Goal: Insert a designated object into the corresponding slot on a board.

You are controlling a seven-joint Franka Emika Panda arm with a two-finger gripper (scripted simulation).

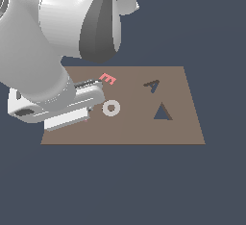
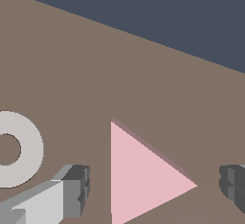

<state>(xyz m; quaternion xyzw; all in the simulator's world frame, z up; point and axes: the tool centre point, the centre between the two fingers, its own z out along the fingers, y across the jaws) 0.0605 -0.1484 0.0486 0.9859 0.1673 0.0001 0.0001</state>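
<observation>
While claw (image 2: 150,189) hangs low over board (image 1: 129,128), fingers (image 2: 72,189) spread wide either side of pink triangle (image 2: 143,175), not touching it: grasp not yet made. Triangle lies flat on board, hidden behind arm in exterior view. Grey ring (image 1: 111,107) just beside. Farther off, triangle slot (image 1: 163,112) unfilled toward exterior view's right. Left, by my judgement: closing, lift, carry, insertion.
</observation>
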